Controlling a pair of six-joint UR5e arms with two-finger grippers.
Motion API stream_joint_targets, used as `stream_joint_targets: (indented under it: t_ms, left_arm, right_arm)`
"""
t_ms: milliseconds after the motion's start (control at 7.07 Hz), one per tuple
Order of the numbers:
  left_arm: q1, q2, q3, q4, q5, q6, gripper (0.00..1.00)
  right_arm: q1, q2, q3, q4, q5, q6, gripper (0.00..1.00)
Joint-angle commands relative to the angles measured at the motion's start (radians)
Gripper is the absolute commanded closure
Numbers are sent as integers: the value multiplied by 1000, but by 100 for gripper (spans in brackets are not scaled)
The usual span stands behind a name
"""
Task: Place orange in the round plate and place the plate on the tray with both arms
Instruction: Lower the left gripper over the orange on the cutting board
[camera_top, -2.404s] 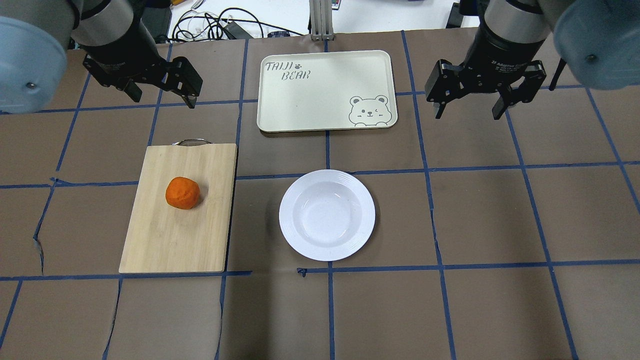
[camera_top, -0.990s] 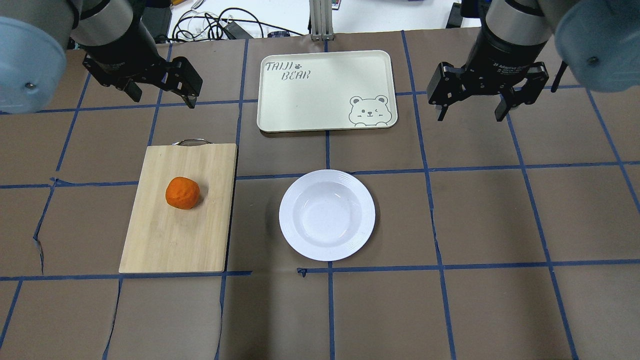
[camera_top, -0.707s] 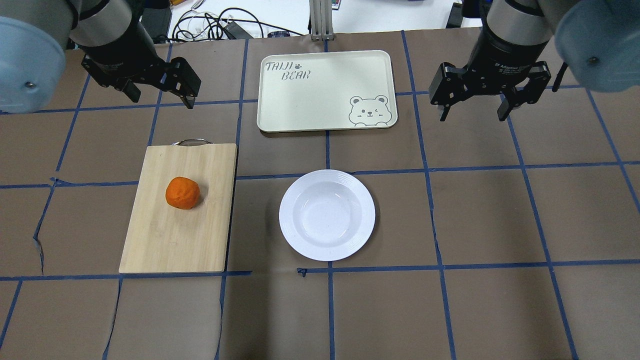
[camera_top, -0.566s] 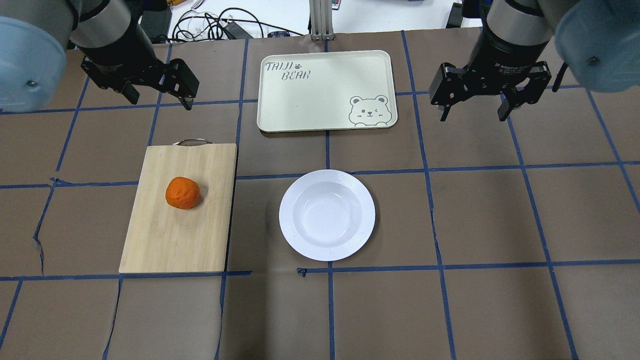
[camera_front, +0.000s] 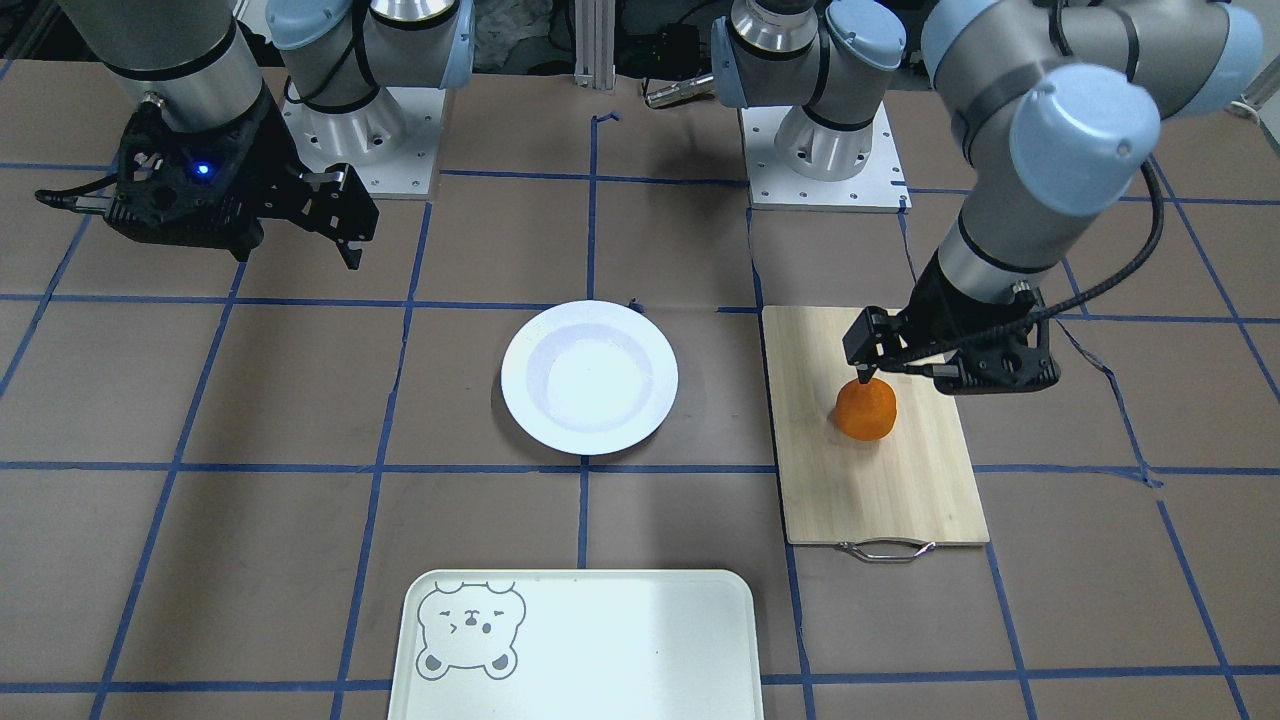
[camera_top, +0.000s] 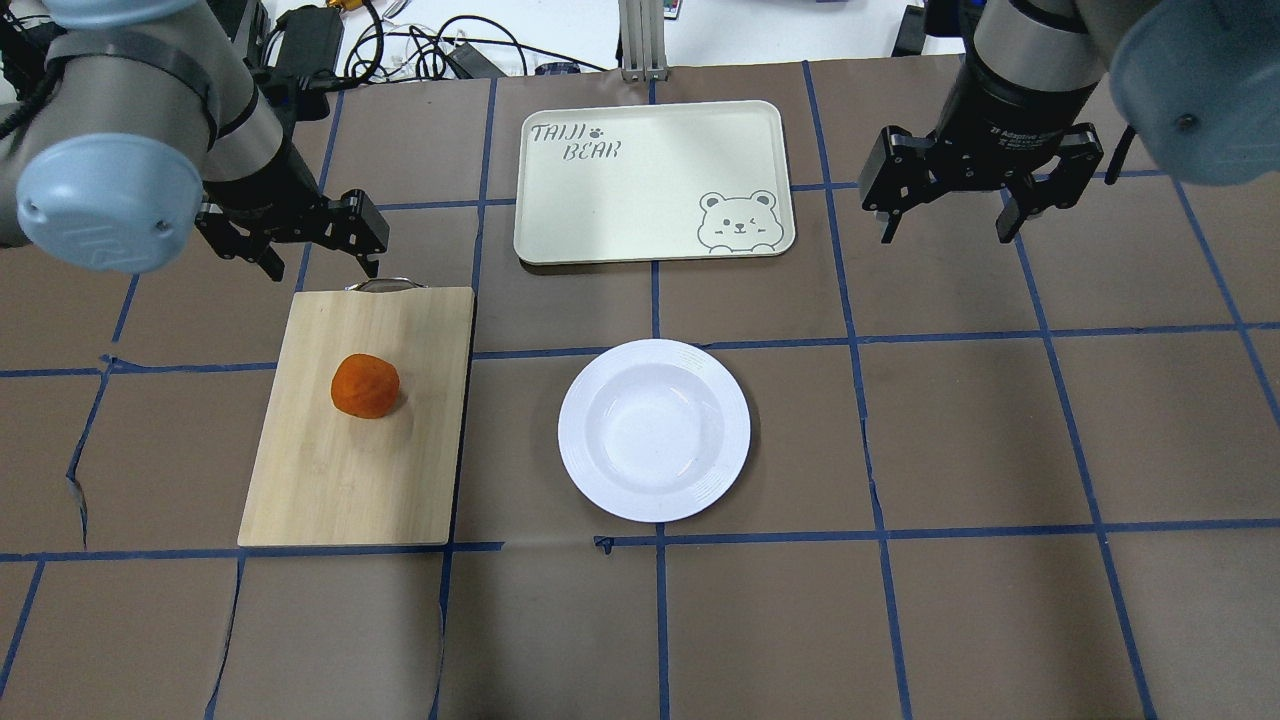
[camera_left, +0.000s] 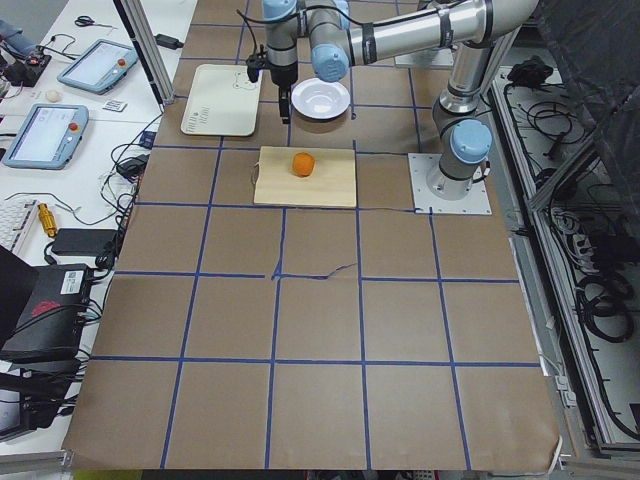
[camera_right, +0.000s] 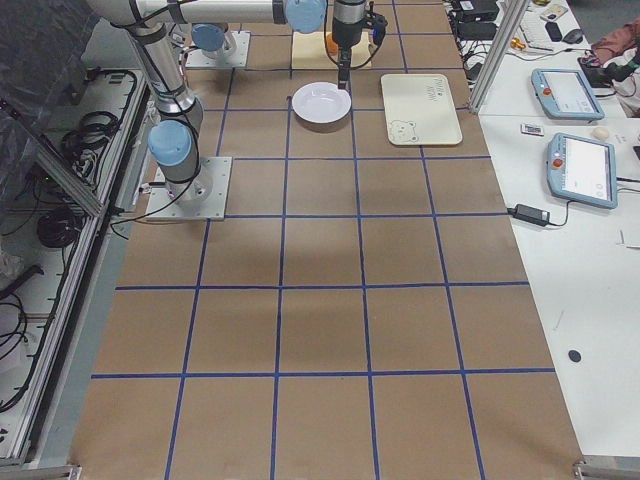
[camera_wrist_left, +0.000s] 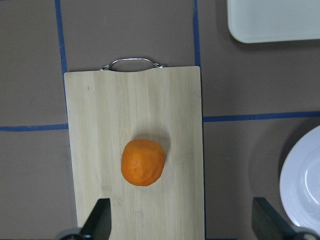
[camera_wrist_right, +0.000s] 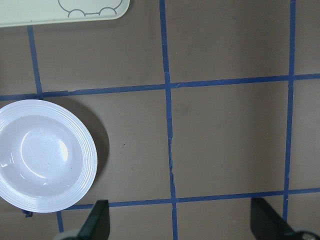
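The left gripper (camera_top: 322, 268) hangs over the board (camera_top: 340, 480) with its jaws spread wide and nothing between them. In its wrist view the orange (camera_wrist_left: 143, 162) lies below and just ahead of the two fingers (camera_wrist_left: 100, 222), inside the span between them and somewhat nearer one finger than the other. The orange rests on the board, roughly midway across it, clear of both fingers. From the front view one fingertip seems to overlap the top of the fruit, but the height of the gripper above it is hard to judge, and no view shows contact.

The plate (camera_top: 582, 432) sits on the table (camera_top: 950, 420) beside the board, off to the side of the left gripper; only its rim shows at the edge of that wrist view. It holds nothing.

The right gripper (camera_top: 945, 235) hovers above bare table, jaws likewise spread wide and holding nothing. In its wrist view the plate lies below and out beyond one finger (camera_wrist_right: 97, 220), not under the gripper. A corner of the tray (camera_top: 650, 180) shows farther off on the same side. In the overhead view the tray lies flat on the table between the two grippers, apart from the plate and the board.
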Motion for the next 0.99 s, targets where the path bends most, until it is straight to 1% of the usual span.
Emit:
stream_joint_targets:
  t_ms: [0,141,283,424,566,707,848]
  left_arm:
    - [32,-78,-143,151,-2,-5,0]
    - [32,-108,-192,154,-2,-3,0]
    - [30,-128,-204,195,-2,14,0]
    - [32,-148,-203,199,-2,49,2]
    - [35,-159,-204,205,0,101,14]
    - [35,-161,-205,204,1,135,68]
    - [35,-152,-197,204,4,132,91]
  right_arm:
    - [0,0,0,0,0,0,0]
    - [0,0,0,0,0,0,0]
    - [0,0,-1,0,0,0,0]
    - [0,0,0,0,0,0,0]
    - [0,0,-1,0,0,0,0]
    - [0,0,0,0,0,0,0]
    - [0,0,0,0,-2,0,0]
